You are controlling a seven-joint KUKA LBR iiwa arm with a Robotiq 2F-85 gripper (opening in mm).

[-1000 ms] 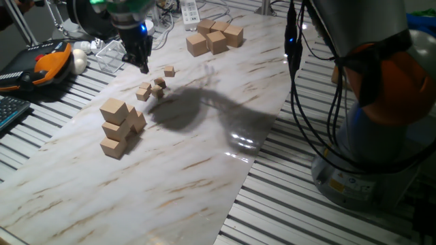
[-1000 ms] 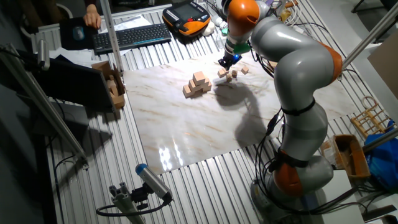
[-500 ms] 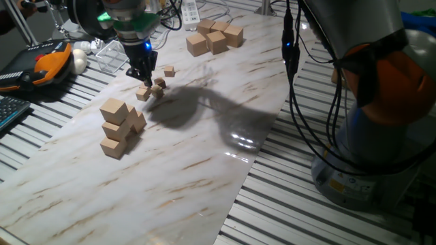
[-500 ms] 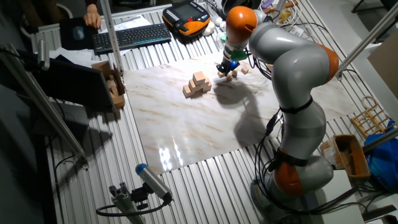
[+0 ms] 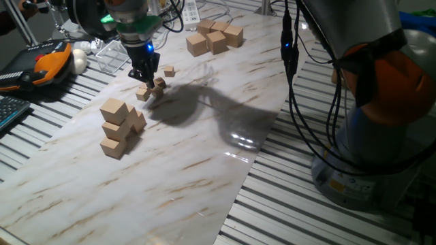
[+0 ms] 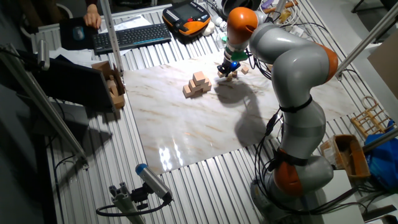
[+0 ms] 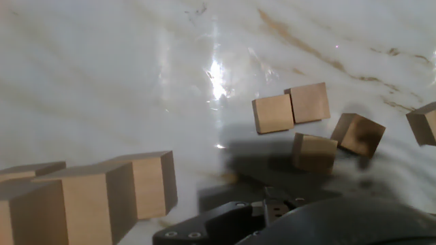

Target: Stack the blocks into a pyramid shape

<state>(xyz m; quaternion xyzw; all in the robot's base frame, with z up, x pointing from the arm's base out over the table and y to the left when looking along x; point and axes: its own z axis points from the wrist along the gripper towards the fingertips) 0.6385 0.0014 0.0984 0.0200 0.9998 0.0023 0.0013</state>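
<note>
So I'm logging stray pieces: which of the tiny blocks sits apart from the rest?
The tiny block lying alone on the marble, toward the large cubes; the other tiny blocks cluster by the fingers.

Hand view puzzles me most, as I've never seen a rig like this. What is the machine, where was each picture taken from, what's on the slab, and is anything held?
The machine is a grey-and-orange robot arm that ends in two jaws. Two pictures come from fixed cameras on different sides of the table. The third comes from a camera on the hand, looking down past the jaws. On the marble slab lie three groups of wooden cubes: tiny blocks under the jaws, a pile of medium cubes beside them, and large cubes at the far end. The hand view shows five tiny blocks, two of them touching side by side, and none appears stacked. The jaws are low among them, but they are shut and hold nothing.
</note>
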